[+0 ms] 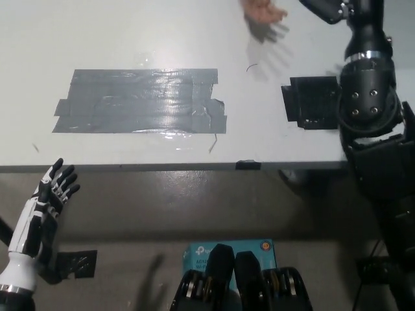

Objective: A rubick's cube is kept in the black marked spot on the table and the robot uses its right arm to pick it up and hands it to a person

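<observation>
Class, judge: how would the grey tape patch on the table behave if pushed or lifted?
The grey tape patch lies flat in overlapping strips, so it would probably stay put under a push. Its glare suggests a slick top. The ragged right edge looks floppy, likely peelable.

Bright, even light falls from overhead on the white counter (130, 32), which looks nearly washed out toward the top. Soft glare streaks the grey tape patch (139, 102), strongest along its lower middle. A person's hand (262, 11) at the top edge is motion-blurred and casts a faint, spread shadow just below it. The floor (162, 207) under the counter's edge is dimmer and muddy. Detail is soft and slightly grainy throughout.
</observation>
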You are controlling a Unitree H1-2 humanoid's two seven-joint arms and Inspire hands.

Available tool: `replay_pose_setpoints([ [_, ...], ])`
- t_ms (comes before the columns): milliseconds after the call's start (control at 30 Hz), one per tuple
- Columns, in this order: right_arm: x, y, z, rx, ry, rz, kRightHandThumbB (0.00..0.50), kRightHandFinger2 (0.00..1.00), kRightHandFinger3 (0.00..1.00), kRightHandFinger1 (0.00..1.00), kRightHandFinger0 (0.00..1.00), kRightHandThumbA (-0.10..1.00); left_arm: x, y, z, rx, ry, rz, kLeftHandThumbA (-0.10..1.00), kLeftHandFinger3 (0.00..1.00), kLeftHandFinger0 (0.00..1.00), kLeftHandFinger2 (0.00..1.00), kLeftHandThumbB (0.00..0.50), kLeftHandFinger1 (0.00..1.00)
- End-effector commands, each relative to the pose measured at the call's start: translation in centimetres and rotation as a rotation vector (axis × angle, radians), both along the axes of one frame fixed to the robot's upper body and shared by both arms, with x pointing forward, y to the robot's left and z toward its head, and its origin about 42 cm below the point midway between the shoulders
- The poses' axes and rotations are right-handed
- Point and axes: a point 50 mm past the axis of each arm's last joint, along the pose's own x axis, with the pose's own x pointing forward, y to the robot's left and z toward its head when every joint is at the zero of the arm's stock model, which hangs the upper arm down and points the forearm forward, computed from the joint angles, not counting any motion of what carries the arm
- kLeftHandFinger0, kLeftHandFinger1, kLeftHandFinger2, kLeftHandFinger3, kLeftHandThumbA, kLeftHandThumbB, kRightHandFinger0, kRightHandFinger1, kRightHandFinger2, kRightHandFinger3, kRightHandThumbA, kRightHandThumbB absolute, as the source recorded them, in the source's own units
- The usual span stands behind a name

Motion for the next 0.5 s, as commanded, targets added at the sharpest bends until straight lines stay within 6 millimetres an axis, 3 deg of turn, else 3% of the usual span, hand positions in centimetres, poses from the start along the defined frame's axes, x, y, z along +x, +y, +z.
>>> replay_pose_setpoints([
  [0, -0.4, 2.3, 3.6, -0.051, -0.099, 0.03, 0.182, 0.88, 1.0, 0.5, 0.0, -0.1, 0.3, 0.5, 1.4, 0.035, -0.055, -0.014, 0.91, 1.0, 1.0, 1.0, 0.205, 1.0],
  [233, 0.9, 3.2, 4.1, -0.085, -0.083, 0.021, 0.178, 0.9, 1.0, 0.53, 0.03, -0.1, 0.6, 0.4, 1.7, 0.041, -0.058, -0.019, 0.91, 1.0, 1.0, 1.0, 0.211, 1.0],
  [467, 3.9, 4.4, 4.3, -0.142, -0.016, -0.006, 0.174, 0.93, 0.95, 0.5, 0.0, -0.1, 0.0, 0.3, 1.8, 0.042, -0.075, -0.027, 0.93, 1.0, 1.0, 1.0, 0.195, 1.0],
])
